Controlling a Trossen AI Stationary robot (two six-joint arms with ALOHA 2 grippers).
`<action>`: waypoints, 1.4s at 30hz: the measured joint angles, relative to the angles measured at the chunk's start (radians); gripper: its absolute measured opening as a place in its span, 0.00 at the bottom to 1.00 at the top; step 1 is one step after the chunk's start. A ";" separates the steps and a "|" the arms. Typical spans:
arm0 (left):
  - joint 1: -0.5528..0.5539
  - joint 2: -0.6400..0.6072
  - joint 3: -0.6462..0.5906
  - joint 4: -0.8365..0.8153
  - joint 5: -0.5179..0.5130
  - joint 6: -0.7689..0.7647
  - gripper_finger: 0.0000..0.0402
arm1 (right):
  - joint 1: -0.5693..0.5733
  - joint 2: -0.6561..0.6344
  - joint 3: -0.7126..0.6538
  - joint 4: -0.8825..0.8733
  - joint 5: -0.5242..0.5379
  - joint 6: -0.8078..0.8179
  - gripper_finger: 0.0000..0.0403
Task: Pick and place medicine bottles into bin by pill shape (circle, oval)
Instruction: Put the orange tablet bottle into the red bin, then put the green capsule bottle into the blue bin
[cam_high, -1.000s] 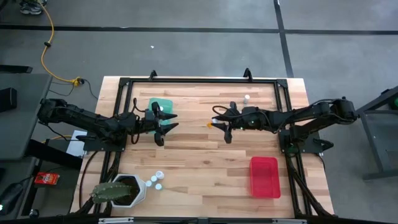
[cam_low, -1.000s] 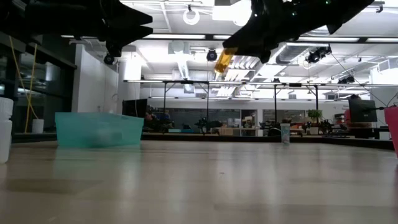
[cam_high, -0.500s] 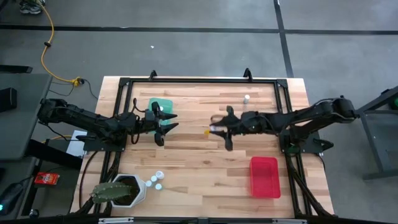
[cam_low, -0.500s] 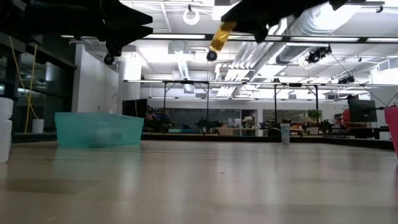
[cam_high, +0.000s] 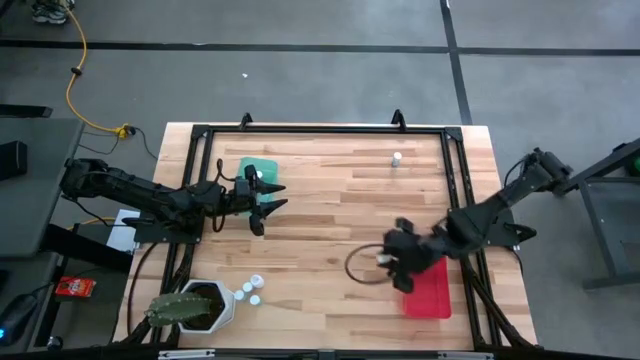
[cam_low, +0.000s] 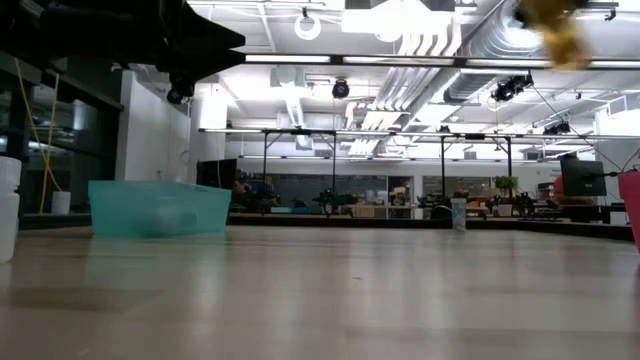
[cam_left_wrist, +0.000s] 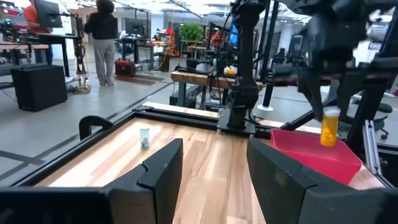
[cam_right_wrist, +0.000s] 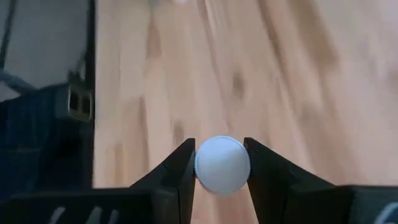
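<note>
My right gripper (cam_high: 392, 260) hangs in the air by the left edge of the red bin (cam_high: 426, 290), shut on a medicine bottle (cam_left_wrist: 328, 126) with a white cap and amber body. In the low view this bottle (cam_low: 556, 30) is a yellow blur near the top. My left gripper (cam_high: 266, 196) waits open at the near side of the teal bin (cam_high: 256, 168), with nothing between its fingers (cam_left_wrist: 163, 168). One bottle (cam_high: 397, 158) stands upright at the far side of the table. Four more bottles (cam_high: 252, 290) stand by the cactus pot. My right gripper pinches the bottle's white cap (cam_right_wrist: 222, 165) between its two fingers, one on each side of the cap's round wall. The cap's flat top faces the wrist camera. The fingers slant downward, and the amber body (cam_left_wrist: 328, 132) hangs below them, clear of the table and the bin.
A white hexagonal pot with a green cactus (cam_high: 190, 305) sits at the near left corner. A black metal frame (cam_high: 320, 128) runs around the table. A person (cam_left_wrist: 102, 37) stands in the room beyond. Bare wood lies between the two bins.
My right gripper has swung from the middle of the table toward the near right, over to the red bin. It tipped its fingers downward on the way. The bottle went with it, clear of the table throughout.
</note>
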 joint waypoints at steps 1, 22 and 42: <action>0.000 0.000 0.000 0.000 0.000 0.000 0.42 | 0.031 0.000 0.000 -0.044 0.000 0.080 0.26; 0.000 0.000 0.000 -0.003 0.000 -0.001 0.42 | 0.313 0.142 -0.024 -0.416 -0.015 0.837 0.26; 0.000 0.000 0.000 -0.003 0.008 -0.001 0.42 | 0.240 0.273 -0.024 -0.488 -0.087 0.715 0.49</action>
